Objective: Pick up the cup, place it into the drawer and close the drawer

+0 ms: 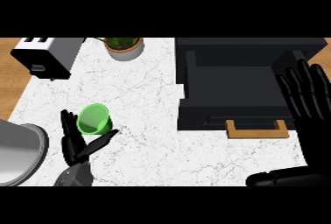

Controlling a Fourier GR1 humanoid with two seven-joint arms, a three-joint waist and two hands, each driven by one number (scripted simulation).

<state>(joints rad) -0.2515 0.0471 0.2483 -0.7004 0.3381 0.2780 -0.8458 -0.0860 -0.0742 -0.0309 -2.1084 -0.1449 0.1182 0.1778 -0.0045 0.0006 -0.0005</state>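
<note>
Green cup [95, 119] held above the white marble counter [142, 100], and we are cradling it with our left robot hand [77, 142].
We are keeping fingers to the left of the cup and the thumb under its near side, partly curled around it. Our right robot hand [307, 98] is resting open at the view's right edge, fingers up, over the black drawer [226, 83], which is standing open with its wooden handle [256, 130] facing us. Beyond the cup are sitting a toaster [48, 54] and a potted plant [124, 46].
</note>
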